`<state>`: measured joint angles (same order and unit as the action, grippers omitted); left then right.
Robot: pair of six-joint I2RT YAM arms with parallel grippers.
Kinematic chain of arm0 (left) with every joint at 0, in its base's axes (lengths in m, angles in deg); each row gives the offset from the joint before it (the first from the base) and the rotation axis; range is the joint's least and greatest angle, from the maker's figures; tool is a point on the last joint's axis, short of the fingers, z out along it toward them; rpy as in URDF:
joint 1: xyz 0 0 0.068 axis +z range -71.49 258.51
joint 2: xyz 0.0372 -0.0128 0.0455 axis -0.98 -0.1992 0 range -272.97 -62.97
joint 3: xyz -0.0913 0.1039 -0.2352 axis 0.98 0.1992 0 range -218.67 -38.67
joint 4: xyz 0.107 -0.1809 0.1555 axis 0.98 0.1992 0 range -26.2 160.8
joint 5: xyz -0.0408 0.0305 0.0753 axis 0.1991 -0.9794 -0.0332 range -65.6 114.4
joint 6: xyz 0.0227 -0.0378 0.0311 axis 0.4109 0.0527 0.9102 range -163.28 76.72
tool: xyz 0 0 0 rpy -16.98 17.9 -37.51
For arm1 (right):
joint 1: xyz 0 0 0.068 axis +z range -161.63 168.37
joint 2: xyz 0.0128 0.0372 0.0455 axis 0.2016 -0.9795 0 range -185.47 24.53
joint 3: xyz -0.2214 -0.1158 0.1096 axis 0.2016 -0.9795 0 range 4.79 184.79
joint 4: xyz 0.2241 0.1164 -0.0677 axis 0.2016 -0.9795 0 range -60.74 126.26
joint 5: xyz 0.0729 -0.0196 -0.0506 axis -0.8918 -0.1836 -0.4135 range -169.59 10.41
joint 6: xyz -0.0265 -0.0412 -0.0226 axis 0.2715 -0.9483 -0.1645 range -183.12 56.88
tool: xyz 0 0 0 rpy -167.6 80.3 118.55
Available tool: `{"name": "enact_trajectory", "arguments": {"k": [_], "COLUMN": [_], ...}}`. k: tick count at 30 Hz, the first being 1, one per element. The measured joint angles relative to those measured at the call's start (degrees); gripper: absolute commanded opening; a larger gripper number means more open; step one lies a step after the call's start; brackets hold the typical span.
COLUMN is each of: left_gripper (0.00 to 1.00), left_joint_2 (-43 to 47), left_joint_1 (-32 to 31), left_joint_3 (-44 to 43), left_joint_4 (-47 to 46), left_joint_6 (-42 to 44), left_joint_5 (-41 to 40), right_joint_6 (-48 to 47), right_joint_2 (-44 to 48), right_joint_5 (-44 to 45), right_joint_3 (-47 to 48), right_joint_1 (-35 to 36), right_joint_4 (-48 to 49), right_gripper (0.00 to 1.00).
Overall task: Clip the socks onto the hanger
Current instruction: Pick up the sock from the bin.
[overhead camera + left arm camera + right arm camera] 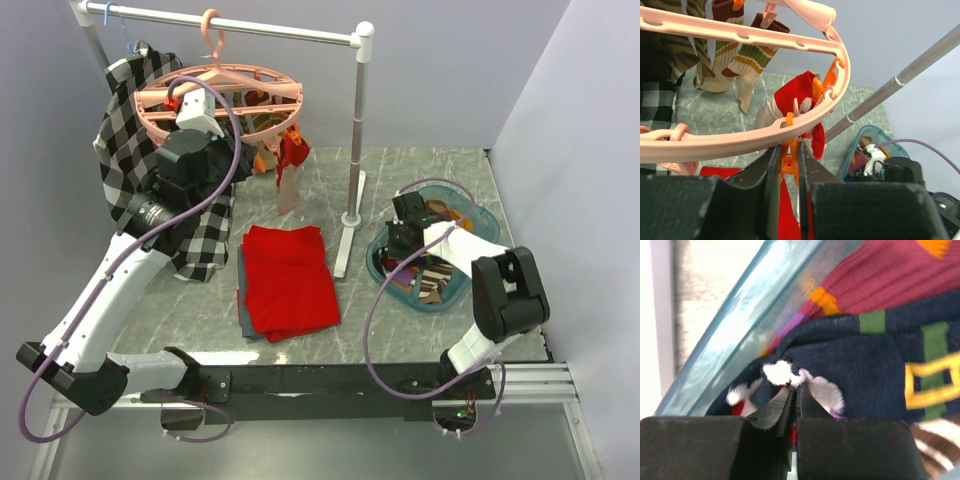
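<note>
Left gripper (790,150): clenched on an orange clip (788,164), just beneath the rim of the hanger (740,141).
Right gripper (794,397): pinched shut on a navy sock (865,375), in a teal tub (740,325) well right of the hanger.
Socks (430,275): likely soft, light, limp; best taken at the cuff edge.

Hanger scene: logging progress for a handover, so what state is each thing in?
Round salmon-pink plastic hanger: hanging from white metal rail, striped socks clipped.
Left gripper: shut on orange clip.
Right gripper: shut, tips at navy sock.
Red fabric cloth: folded.
Blue plastic tub: holding loose socks.
</note>
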<state>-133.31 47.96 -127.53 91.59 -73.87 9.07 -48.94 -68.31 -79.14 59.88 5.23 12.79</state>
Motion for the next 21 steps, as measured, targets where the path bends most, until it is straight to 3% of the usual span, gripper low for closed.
{"name": "enact_trajectory", "arguments": {"k": [9,18,21], "left_gripper": [0.17,0.17,0.17], "left_joint_2": [0.0,0.0,0.0], "left_joint_1": [0.0,0.0,0.0], "left_joint_3": [-0.5,-0.5,-0.5], "left_joint_4": [0.5,0.5,0.5], "left_joint_6": [0.6,1.0,1.0], "left_joint_5": [0.0,0.0,0.1], "right_joint_6": [3.0,4.9,4.9], "right_joint_2": [14.7,16.8,16.7], "right_joint_5": [-1.2,-4.9,-4.9], "right_joint_3": [3.1,4.1,2.7], "right_joint_1": [-0.3,-1.5,-1.5], "right_joint_4": [-6.4,-8.1,-7.3], "right_gripper": [0.05,0.24,0.25]}}
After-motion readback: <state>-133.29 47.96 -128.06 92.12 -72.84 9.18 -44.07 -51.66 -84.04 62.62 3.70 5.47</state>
